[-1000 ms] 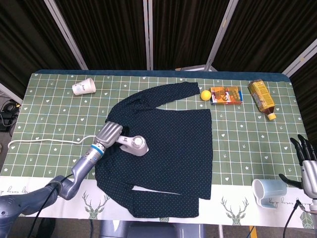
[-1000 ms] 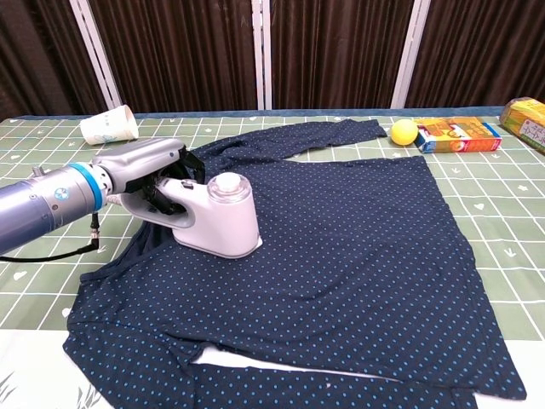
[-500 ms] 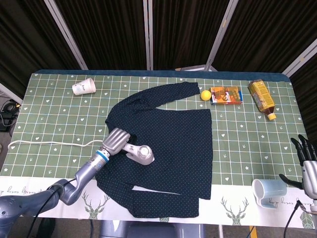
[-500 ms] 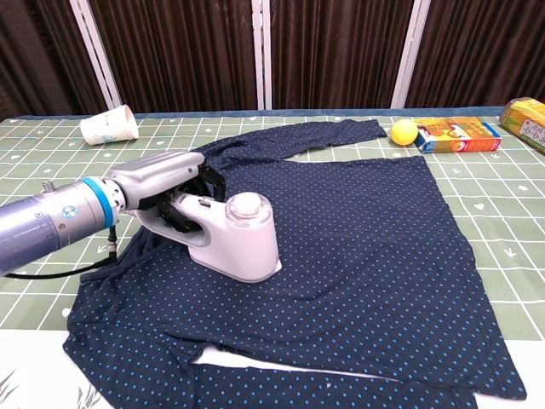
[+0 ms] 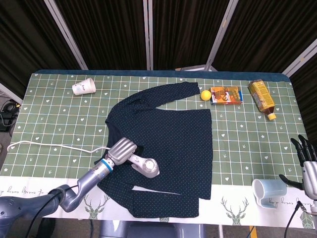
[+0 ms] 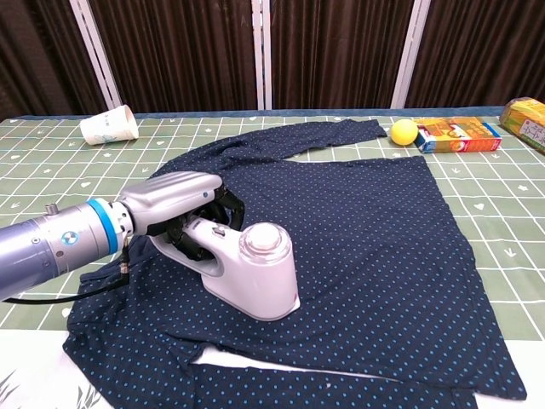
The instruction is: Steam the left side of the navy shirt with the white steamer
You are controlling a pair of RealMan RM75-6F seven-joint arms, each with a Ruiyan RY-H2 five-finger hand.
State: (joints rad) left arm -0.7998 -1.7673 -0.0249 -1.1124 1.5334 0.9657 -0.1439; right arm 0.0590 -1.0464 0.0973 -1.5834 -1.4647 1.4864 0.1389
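The navy dotted shirt [image 5: 173, 139] [image 6: 366, 230] lies flat across the middle of the table. My left hand [image 5: 121, 150] [image 6: 174, 204] grips the handle of the white steamer [image 5: 144, 166] [image 6: 255, 273], whose base presses on the shirt's left side near the front. Its white cord [image 5: 54, 145] trails left over the tablecloth. My right hand [image 5: 306, 166] hangs at the table's far right edge, fingers spread, holding nothing; the chest view does not show it.
A paper cup [image 5: 83, 87] [image 6: 109, 126] lies on its side at the back left. A yellow ball [image 5: 205, 94] [image 6: 404, 131], an orange box [image 5: 226, 94] [image 6: 456, 135] and a juice carton [image 5: 261, 98] sit at the back right. A pale blue mug [image 5: 267, 192] lies on its side at the front right.
My left hand has slid the steamer toward the front edge and slightly right along the shirt's left side. The right hand has not moved.
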